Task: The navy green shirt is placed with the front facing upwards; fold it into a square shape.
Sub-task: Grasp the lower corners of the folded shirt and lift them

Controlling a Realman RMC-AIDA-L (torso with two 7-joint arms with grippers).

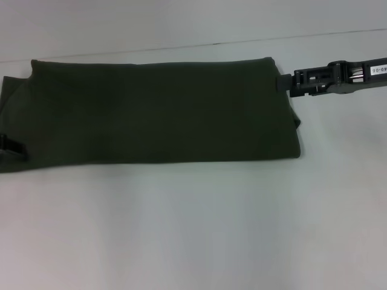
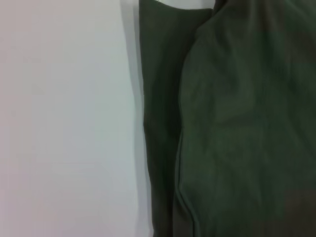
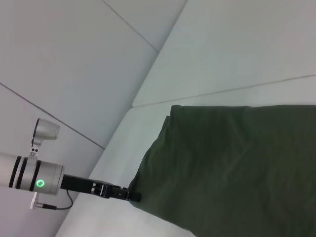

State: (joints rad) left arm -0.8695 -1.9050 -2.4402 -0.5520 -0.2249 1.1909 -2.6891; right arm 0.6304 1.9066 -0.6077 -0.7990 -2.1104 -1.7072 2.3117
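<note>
step: mid-fold, navy green shirt [image 1: 151, 112] already a long band | right gripper [image 1: 283, 83] at its right edge, left gripper [image 1: 12, 148] at left edge, finger state unclear for both | next: fold ends inward to square

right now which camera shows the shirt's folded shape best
The head view: it takes in the whole navy green shirt as a long band, with the right hand at one end and the left hand at the other. The left wrist view shows only layered edges; the right wrist view one end.

Right gripper [image 1: 284, 83] and left gripper [image 1: 15, 148] reach inward, opposite.
</note>
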